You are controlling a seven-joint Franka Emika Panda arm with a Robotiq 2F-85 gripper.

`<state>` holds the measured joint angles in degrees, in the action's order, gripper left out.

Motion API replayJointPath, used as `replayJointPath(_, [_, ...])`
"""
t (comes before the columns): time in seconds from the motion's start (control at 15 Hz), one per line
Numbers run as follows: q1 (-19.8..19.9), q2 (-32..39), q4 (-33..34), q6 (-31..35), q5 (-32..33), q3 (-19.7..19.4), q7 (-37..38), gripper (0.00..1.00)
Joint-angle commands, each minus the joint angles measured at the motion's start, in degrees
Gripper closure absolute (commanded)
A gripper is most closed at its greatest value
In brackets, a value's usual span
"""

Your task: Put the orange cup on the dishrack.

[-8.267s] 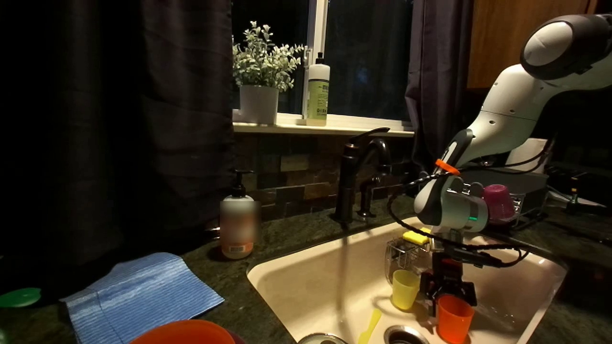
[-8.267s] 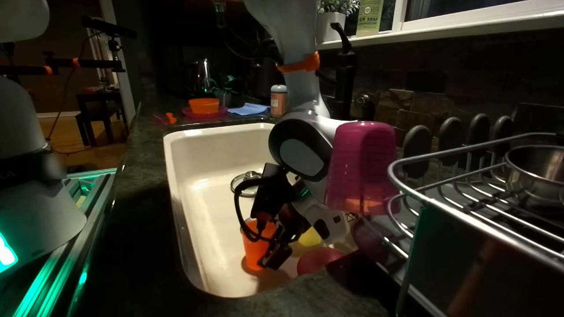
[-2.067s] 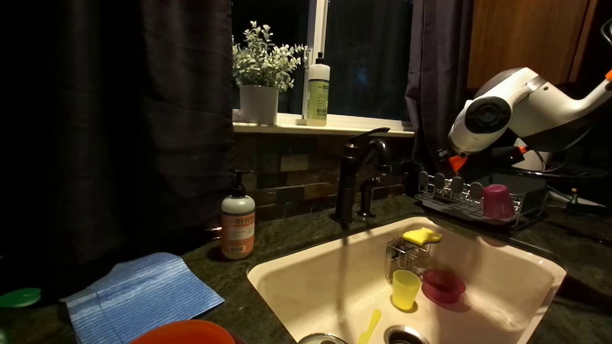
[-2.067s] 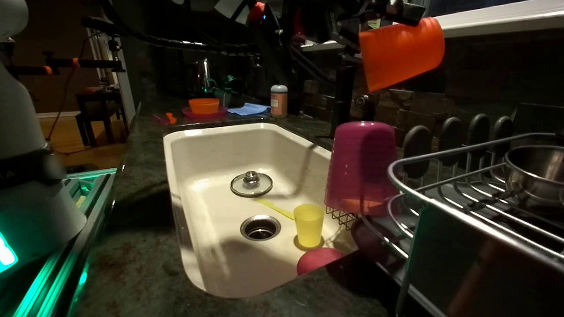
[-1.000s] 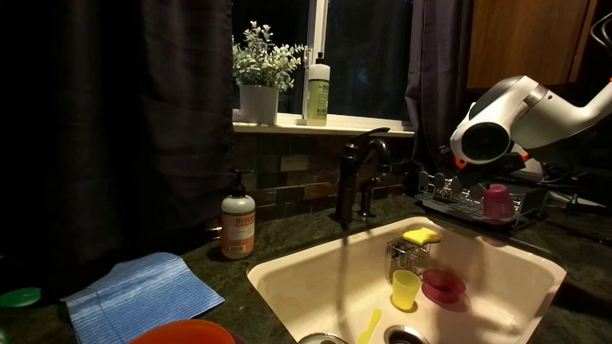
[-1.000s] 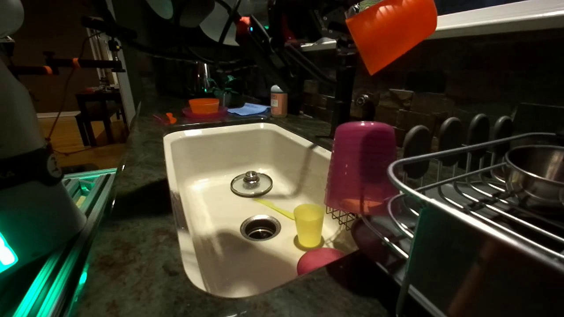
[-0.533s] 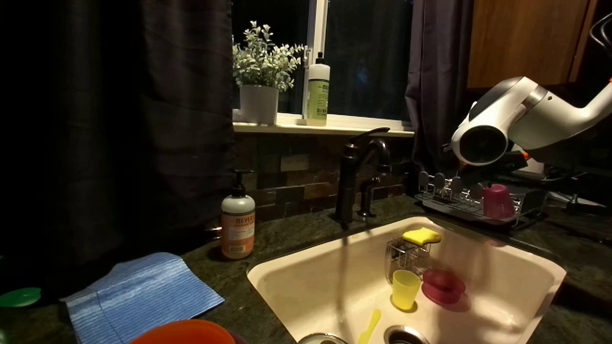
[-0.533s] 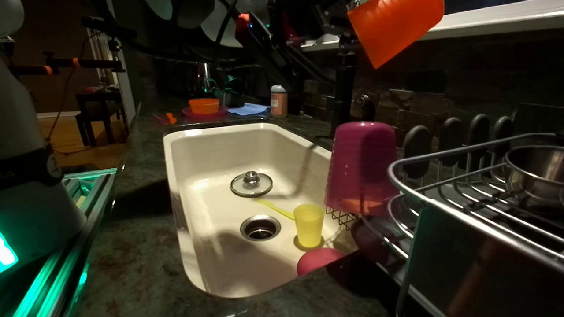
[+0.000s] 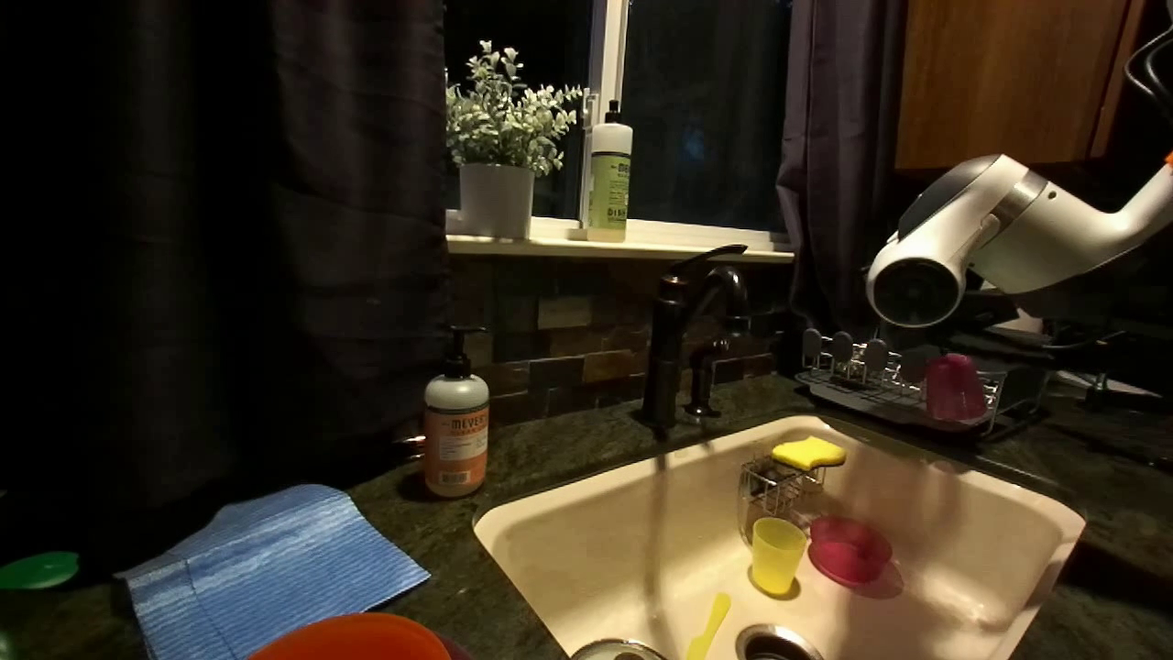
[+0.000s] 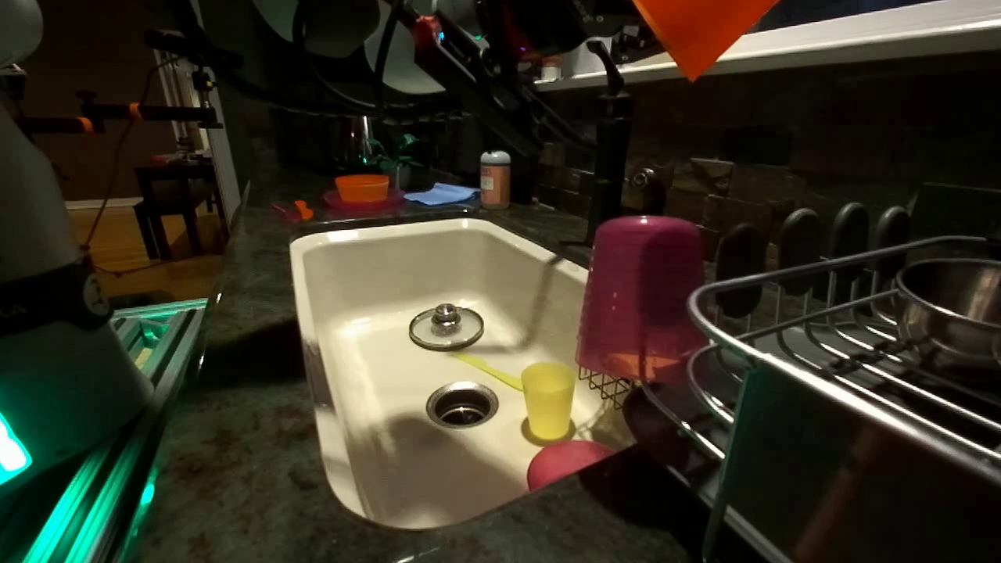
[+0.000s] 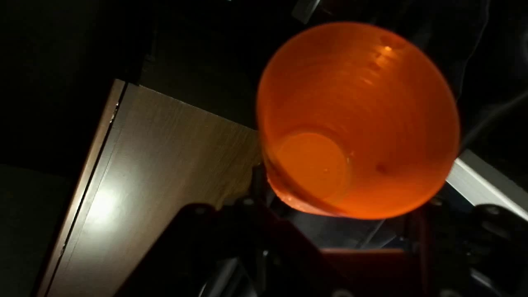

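The orange cup (image 11: 359, 103) fills much of the wrist view, its mouth facing the camera. My gripper (image 11: 346, 189) is shut on it, with dark fingers at either side of the cup. In an exterior view, the tilted orange cup (image 10: 708, 31) hangs in the air at the top edge, partly cut off, above the level of the dishrack (image 10: 860, 410). In an exterior view, the arm's white wrist hides the gripper and cup above the dishrack (image 9: 871, 403).
An upside-down pink cup (image 10: 641, 297) stands at the rack's near corner; a steel pot (image 10: 954, 309) sits farther along. The sink holds a yellow cup (image 9: 777, 555) and a red bowl (image 9: 849, 550). A faucet (image 9: 674, 339) rises behind it. A wooden cabinet (image 9: 1017, 82) hangs above.
The orange cup, earlier in the sink, has been lifted to near the dishrack. Over the last second it has risen in an exterior view and tilted further; the wrist has turned slightly.
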<state>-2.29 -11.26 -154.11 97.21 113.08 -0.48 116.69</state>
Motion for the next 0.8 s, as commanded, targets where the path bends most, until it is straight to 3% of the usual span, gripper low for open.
replayJointPath(0.0, [0.4,2.6,0.0,0.1,2.7,-0.9,4.3,0.58])
replayJointPath(0.73, [2.3,8.9,3.5,0.8,9.0,-2.0,11.2,0.58])
